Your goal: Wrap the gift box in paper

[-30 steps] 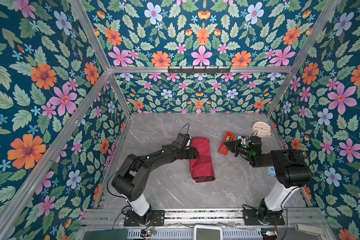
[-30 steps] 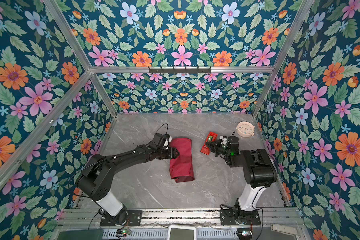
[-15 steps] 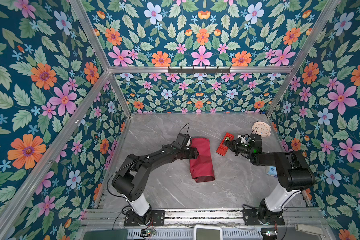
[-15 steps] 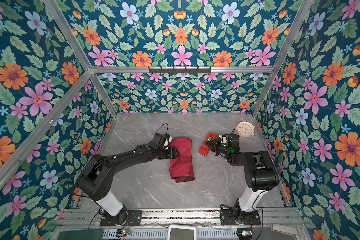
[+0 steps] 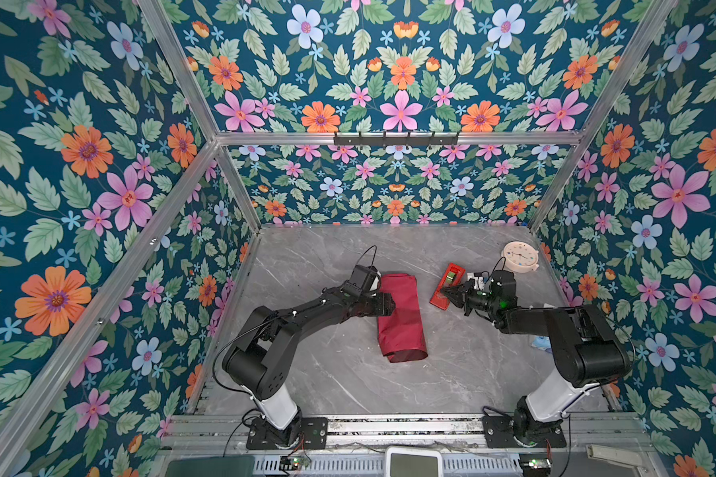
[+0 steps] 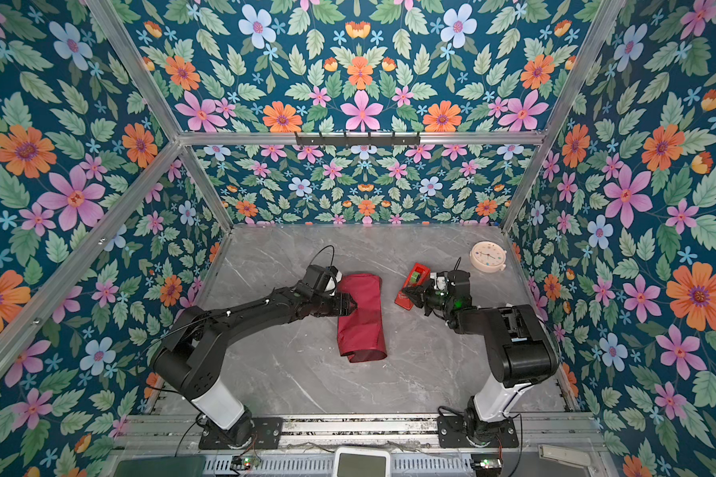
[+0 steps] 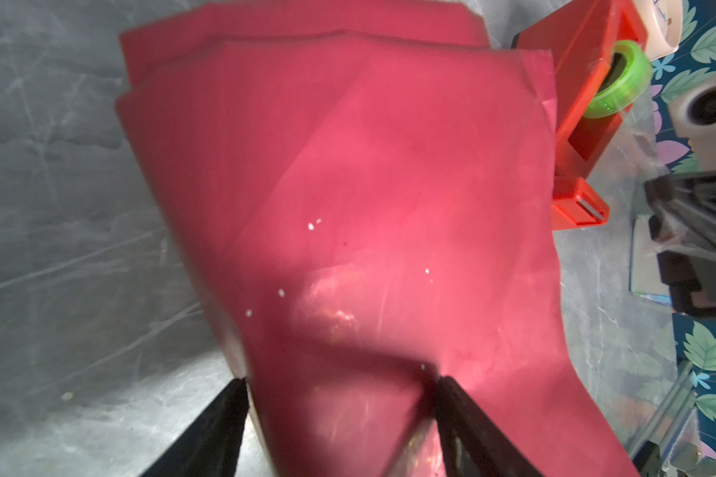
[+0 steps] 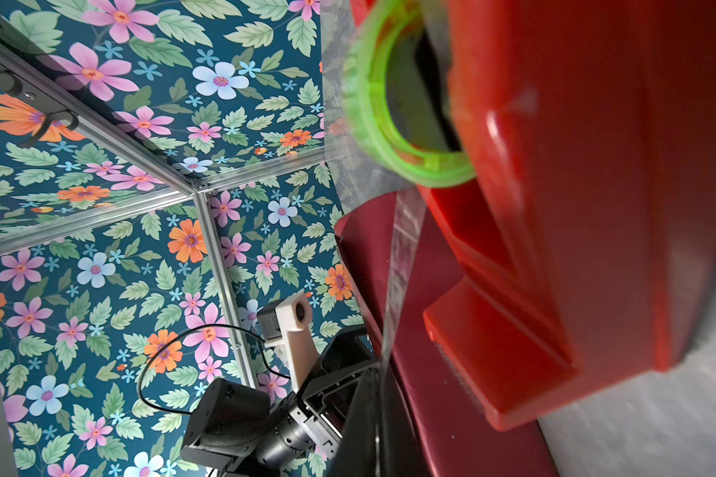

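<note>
Left gripper (image 5: 389,304) has its jaws spread wide, tips down on the left part of the paper (image 5: 402,326). The left wrist view shows paper filling the gap between them, and I cannot tell whether they only press or clasp something beneath. Right gripper (image 5: 445,292) is pressed together, seemingly pinching the end of a clear tape (image 8: 399,256) strip that runs taut from the green roll in the red dispenser (image 5: 451,276). Paper lies mid table (image 5: 327,380) as a maroon tube-like bundle, long axis near to far, with the dispenser just right of its far end. No box shows anywhere; presumably it sits inside the bundle, wholly covered. The sheet looks thin and light, likely to crease where pinched and to spring open once released, so the overlap wants holding down until tape is on. Its near end gapes like an empty tube and would probably crush. A firmer hold should be over the middle, where the stiff box backs the paper, or across the box's sides through the wrap.
</note>
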Tool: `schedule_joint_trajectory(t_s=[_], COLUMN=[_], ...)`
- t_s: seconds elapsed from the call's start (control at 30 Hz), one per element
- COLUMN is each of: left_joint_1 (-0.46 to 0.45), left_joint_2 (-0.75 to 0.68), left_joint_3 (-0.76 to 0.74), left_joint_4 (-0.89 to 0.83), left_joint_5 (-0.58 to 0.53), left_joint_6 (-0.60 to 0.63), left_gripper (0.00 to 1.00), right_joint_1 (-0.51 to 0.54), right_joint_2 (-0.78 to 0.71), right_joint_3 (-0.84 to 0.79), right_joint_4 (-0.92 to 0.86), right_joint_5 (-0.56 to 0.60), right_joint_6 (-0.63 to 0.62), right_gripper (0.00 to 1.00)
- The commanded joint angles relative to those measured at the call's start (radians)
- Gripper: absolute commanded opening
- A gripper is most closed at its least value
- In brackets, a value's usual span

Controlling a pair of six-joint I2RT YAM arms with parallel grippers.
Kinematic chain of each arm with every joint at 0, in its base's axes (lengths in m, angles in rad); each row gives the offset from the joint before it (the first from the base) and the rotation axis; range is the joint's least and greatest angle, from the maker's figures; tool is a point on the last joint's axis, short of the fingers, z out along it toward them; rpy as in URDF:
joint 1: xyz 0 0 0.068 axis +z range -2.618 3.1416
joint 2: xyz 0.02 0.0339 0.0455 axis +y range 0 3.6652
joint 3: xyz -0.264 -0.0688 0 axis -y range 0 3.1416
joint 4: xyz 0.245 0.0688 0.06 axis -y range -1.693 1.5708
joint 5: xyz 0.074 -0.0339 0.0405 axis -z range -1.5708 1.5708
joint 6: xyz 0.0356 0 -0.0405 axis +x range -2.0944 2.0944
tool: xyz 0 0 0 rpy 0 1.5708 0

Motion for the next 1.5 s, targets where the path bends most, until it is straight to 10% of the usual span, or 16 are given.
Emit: schedule_joint_trajectory(t_s=[0.0,1.47], left_joint_1=[0.002,0.001], left_joint_2=[0.018,0.011], left_joint_3=[-0.014,-0.016], left_joint_4=[-0.152,-0.149], left_joint_5=[-0.121,-0.121], left_joint_6=[0.024,0.024], left_gripper=[0.73,0.73], right_joint_1=[0.015,0.083], right_joint_2=[-0.007,-0.082], right_joint_3=[-0.016,-0.029], right_joint_4=[-0.011,-0.103], right_joint_5=[-0.019,0.023], right_joint_6=[-0.022,-0.047], right_gripper=[0.00,0.00])
